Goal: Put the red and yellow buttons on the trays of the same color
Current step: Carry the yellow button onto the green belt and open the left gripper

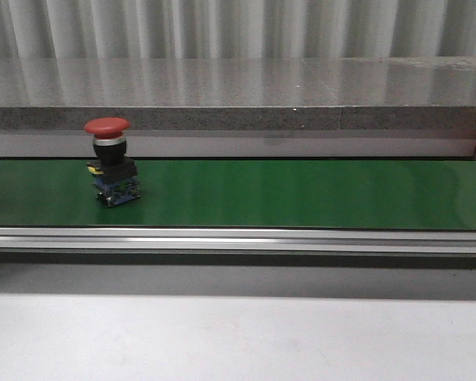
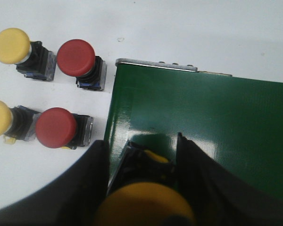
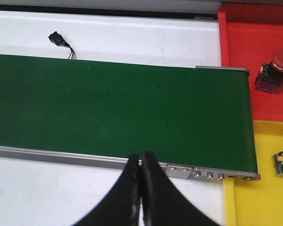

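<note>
Left end effector [image 2: 144, 188] clamps a yellow button [image 2: 144, 207] over the green belt's [image 2: 203, 122] end edge; belt ahead bare. Right end effector [image 3: 141, 188] pinched closed, empty. Red button [image 1: 109, 163] stands on belt, left.

Green belt [image 1: 301, 194] plain, silver rail. Button [image 1: 109, 171] on belt: red cap, black body, blue base. Between left jaws: yellow-capped button [image 2: 144, 207]. Beside them: two red, two yellow caps. Beyond right jaws: red tray [image 3: 254, 56], yellow tray [image 3: 257, 197].
</note>
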### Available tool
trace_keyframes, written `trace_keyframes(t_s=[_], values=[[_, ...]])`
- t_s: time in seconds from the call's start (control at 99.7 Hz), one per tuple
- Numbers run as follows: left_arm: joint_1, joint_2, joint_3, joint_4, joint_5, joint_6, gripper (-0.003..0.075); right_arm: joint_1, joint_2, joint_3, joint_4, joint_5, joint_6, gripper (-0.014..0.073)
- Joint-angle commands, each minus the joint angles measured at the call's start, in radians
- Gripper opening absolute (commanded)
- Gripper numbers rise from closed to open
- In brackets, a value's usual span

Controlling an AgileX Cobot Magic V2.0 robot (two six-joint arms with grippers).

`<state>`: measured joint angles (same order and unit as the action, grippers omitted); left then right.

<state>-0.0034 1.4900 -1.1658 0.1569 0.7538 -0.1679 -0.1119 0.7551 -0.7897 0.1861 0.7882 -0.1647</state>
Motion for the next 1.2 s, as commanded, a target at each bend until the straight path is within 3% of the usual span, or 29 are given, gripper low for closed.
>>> trace_keyframes(t_s=[0.0, 0.722, 0.822, 0.973, 1.043, 1.193], values=[[-0.008, -0.023, -0.035, 0.01, -0.038, -0.001, -0.0019, 0.0, -0.007, -0.024, 0.002, -0.056, -0.008, -0.0065], [-0.008, 0.124, -0.035, -0.019, -0.063, 0.001, 0.0, 0.0, -0.007, -0.024, 0.002, -0.056, -0.008, -0.0065], [-0.008, 0.124, -0.035, -0.026, -0.061, 0.018, 0.0139, 0.0, -0.007, -0.024, 0.002, -0.056, -0.008, -0.0065], [-0.008, 0.124, -0.035, -0.043, -0.061, 0.023, 0.0571, 0.0, -0.007, -0.024, 0.002, -0.056, -0.008, -0.0065], [-0.008, 0.12, -0.035, -0.047, -0.061, 0.023, 0.0711, 0.0, -0.007, -0.024, 0.002, -0.056, -0.008, -0.0065], [-0.013, 0.073, -0.035, -0.05, -0.061, 0.038, 0.0645, 0.0, -0.007, -0.024, 0.002, -0.056, -0.008, -0.0065]])
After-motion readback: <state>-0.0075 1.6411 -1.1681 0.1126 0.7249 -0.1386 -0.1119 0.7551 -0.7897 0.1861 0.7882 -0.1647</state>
